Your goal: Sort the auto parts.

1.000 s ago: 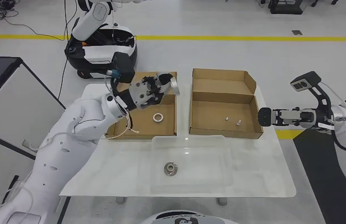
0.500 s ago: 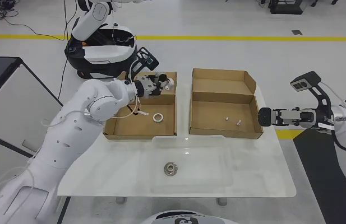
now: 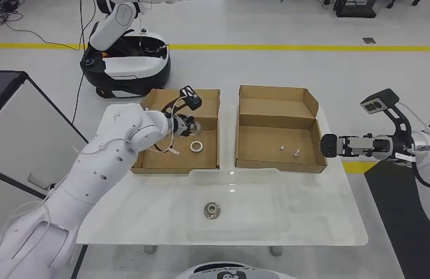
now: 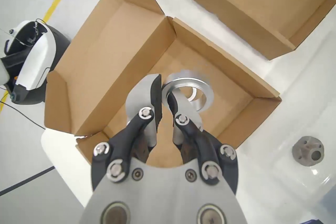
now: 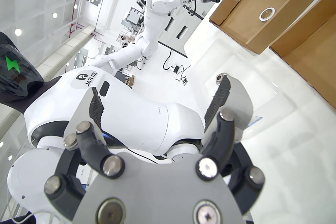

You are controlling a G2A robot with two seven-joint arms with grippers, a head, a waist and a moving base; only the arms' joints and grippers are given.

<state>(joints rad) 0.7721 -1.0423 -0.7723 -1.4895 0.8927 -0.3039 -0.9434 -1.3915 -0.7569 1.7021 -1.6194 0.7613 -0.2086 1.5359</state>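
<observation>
a hub (image 3: 212, 209) lies alone on the near table (image 3: 319, 209). beyond it, a ring (image 3: 196, 146) lies flat in the left box (image 3: 204, 160). the left gripper (image 4: 164, 89), pinching a second ring (image 4: 183, 81), has dropped from the back flap to well above that box's floor. the right gripper (image 5: 158, 93), spread, stays beside the right box (image 3: 263, 146), where two bolts (image 3: 296, 151) lie.

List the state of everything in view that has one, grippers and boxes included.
left gripper, fingers shut on the held ring, above the left box
right gripper, fingers open, empty, beside the right box
left box, open, one loose ring on its floor
right box, open, two small bolts inside
hub, loose on the table, in neither box
</observation>
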